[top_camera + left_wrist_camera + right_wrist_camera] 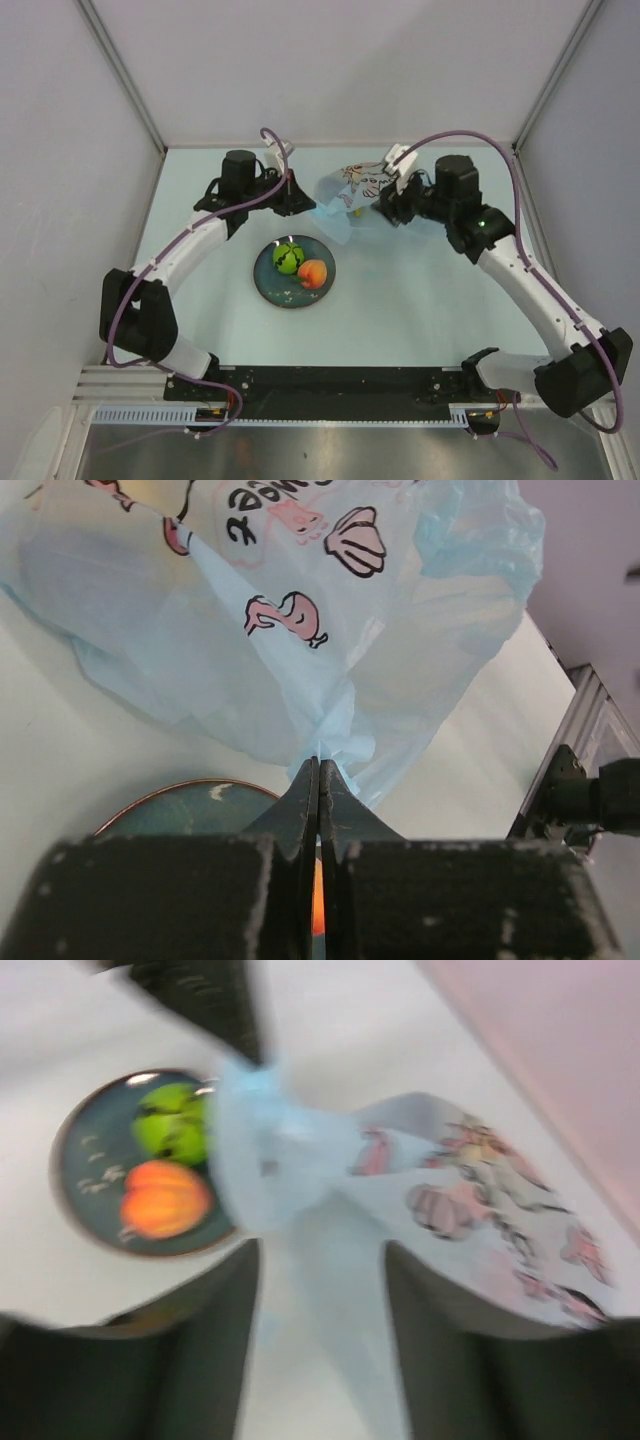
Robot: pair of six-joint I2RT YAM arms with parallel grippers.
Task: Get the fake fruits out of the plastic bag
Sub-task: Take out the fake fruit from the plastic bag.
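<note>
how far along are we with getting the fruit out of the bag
Done: a green fruit and a peach sit on the plate. In hand: the left claw is shut on a pinch of the plastic bag; the right claw has its jaws apart and empty, short of the bag. Left: a yellow shape shows through the bag, so at least one fruit seems to be inside.

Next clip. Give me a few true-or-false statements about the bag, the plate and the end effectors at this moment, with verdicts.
1. Two fruits lie on the plate. True: a green fruit and a peach.
2. The left end effector is open, clear of the bag. False: it is shut on a fold of the plastic bag.
3. A banana lies on the plate. False: only those two fruits are there.
4. The bag sits between the two end effectors. True: the right end effector is at its other side.
</note>
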